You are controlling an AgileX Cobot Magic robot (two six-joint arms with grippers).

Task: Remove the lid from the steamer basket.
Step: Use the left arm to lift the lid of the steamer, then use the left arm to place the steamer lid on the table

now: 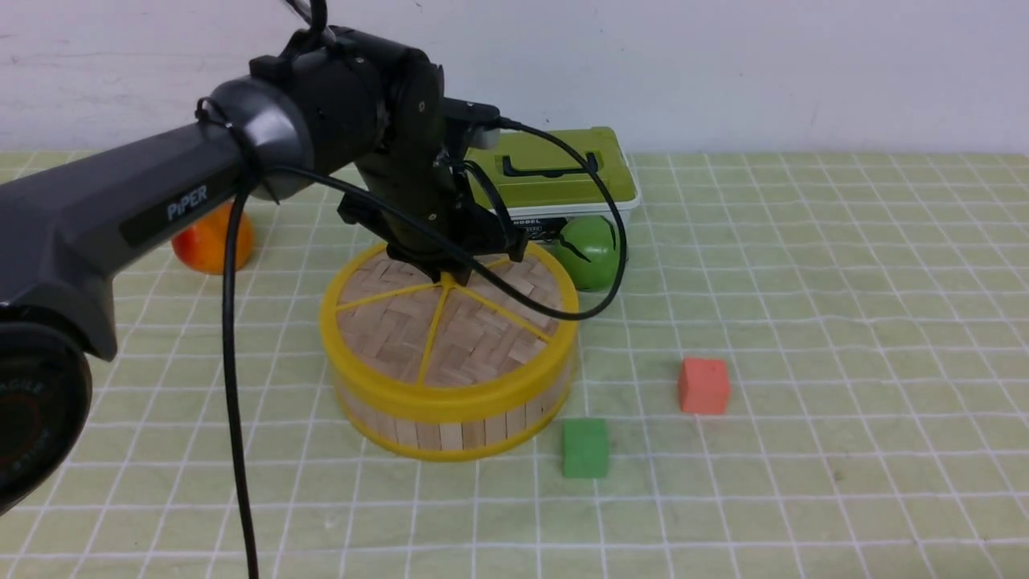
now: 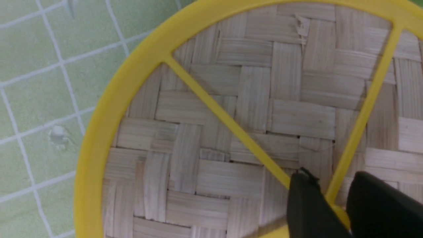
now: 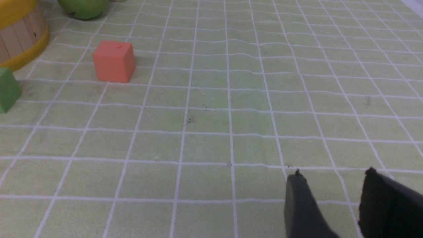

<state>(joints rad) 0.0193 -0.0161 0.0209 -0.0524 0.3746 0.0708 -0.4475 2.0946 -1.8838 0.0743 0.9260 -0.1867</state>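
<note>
The lid (image 1: 450, 330), a woven wood disc with a yellow rim and spokes, sits on the steamer basket (image 1: 450, 430) at the middle of the table. My left gripper (image 1: 447, 277) reaches down onto the lid's centre. In the left wrist view, my left gripper (image 2: 330, 174) has its jaws on either side of the yellow centre knob (image 2: 340, 213) and touching it. My right gripper (image 3: 333, 173) is open and empty over bare cloth, out of the front view. A part of the basket's side (image 3: 19, 36) shows in the right wrist view.
A white box with a green lid (image 1: 563, 173) stands behind the basket, with a green ball (image 1: 591, 249) in front of it. An orange fruit (image 1: 211, 241) lies at the back left. A red cube (image 1: 703, 386) and a green cube (image 1: 584, 448) lie right of the basket.
</note>
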